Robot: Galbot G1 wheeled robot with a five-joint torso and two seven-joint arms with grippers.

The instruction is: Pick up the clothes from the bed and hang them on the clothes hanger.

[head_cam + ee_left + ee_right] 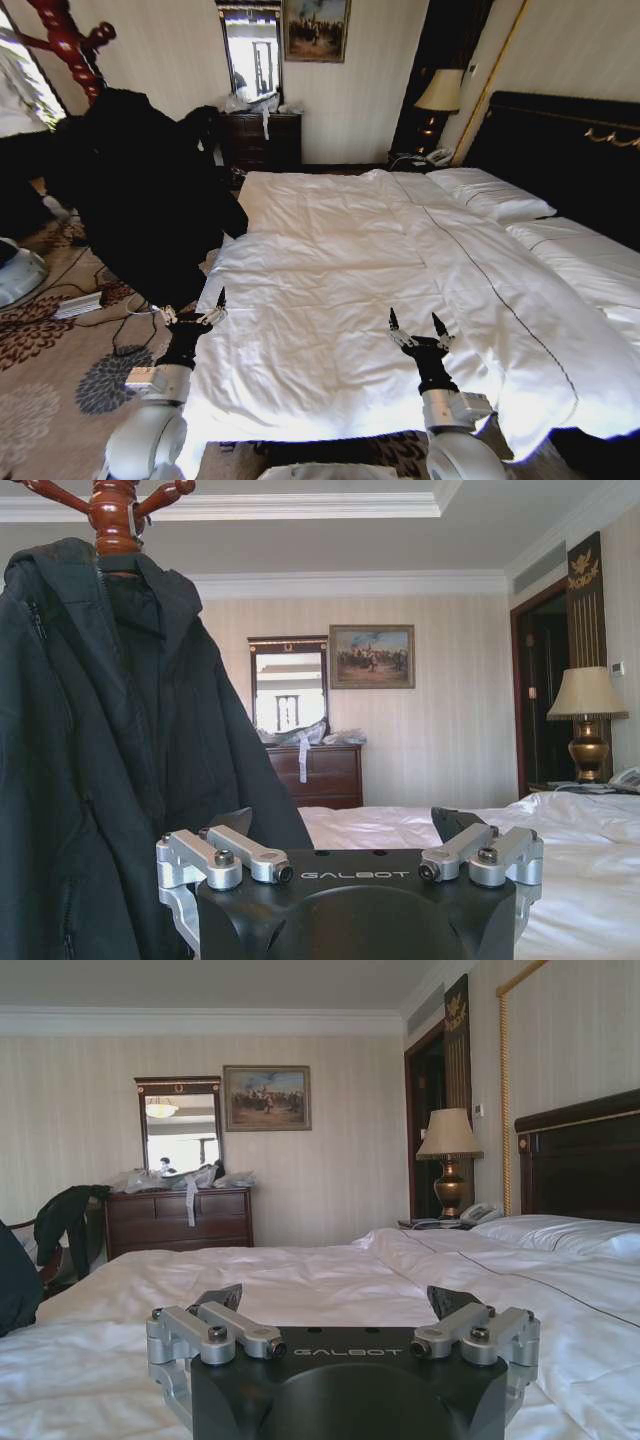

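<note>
**Both grippers released, jacket on the stand**

Left gripper [209, 305]: we record it well above the near left edge of the bed [330, 300], fingers spread, holding nothing, just beside the hem of the hanging clothes [140, 190].

Right gripper [421, 325]: over the near part of the white duvet, fingers likewise apart and empty.

Clothes: one large black jacket, which we find off the bed, draped from the top of the reddish wooden coat stand [115, 510] left of the bed; its hood and shoulders sit at the stand's upper pegs. We cannot tell whether a hanger lies inside it.

Also noted: dark dresser [262, 138] with mirror [252, 52], framed painting [316, 28], bedside lamp [440, 95].
</note>
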